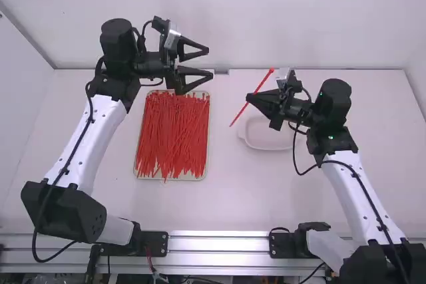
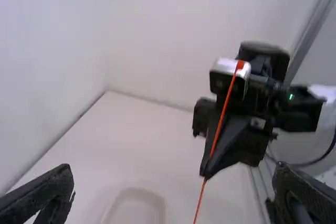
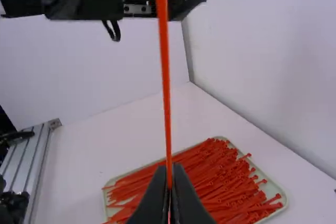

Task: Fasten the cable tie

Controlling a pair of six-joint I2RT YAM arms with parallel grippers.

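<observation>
A single red cable tie (image 1: 251, 98) hangs slanted in the air, and my right gripper (image 1: 251, 98) is shut on its middle, above the table between the tray and the dish. In the right wrist view the tie (image 3: 164, 77) runs straight up from the closed fingertips (image 3: 157, 187). My left gripper (image 1: 209, 61) stands open above the tray's far end, facing the right gripper with a gap between them. Its two fingers (image 2: 44, 192) are spread wide, nothing between them, and the right gripper (image 2: 206, 171) with the tie (image 2: 223, 108) shows ahead.
A pale tray (image 1: 141, 176) with many loose red cable ties (image 1: 172, 134) lies left of centre. A white shallow dish (image 1: 266, 139) sits under the right gripper. White walls enclose the table at the back and sides.
</observation>
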